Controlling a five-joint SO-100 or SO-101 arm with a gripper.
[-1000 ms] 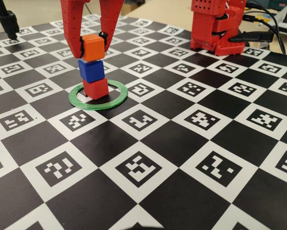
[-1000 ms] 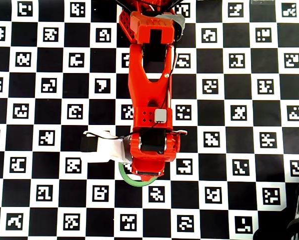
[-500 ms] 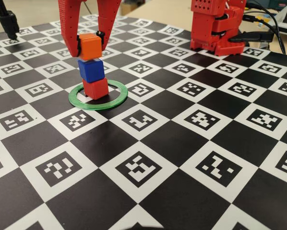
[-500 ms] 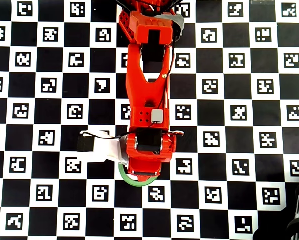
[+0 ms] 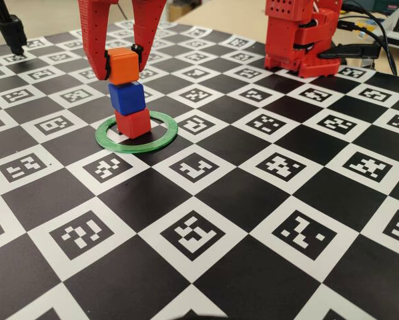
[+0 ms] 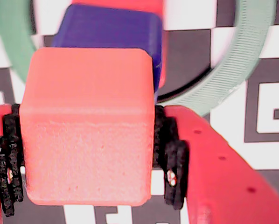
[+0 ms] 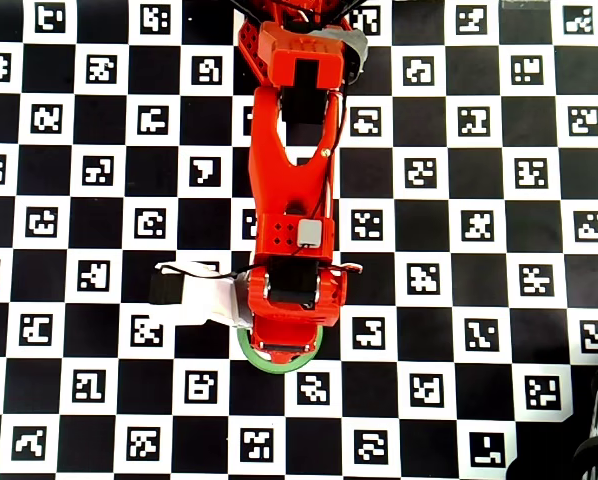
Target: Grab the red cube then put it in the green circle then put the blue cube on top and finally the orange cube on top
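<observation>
gripper (image 5: pixel 123 63) closed tight on orange cube (image 5: pixel 123 65), black pads (image 6: pixel 174 161) pressing both sides. orange cube sits on blue cube (image 5: pixel 126 97), a bit off to 11 o'clock in fixed view. blue cube rests on red cube (image 5: pixel 133 123). red cube stands inside green circle (image 5: pixel 161 141) on checker board (image 5: pixel 266 220). in overhead view arm (image 7: pixel 294 190) hides cubes, only ring's 6 o'clock edge shows.

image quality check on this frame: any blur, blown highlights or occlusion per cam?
Fixed view: sharp, even light, stack clear, orange cube in the gripper above the blue cube and red cube. Wrist view: soft close-up, orange cube washed pale, green circle blurred. Overhead view: crisp, but the arm hides the cubes; only an arc of the ring shows.
</observation>
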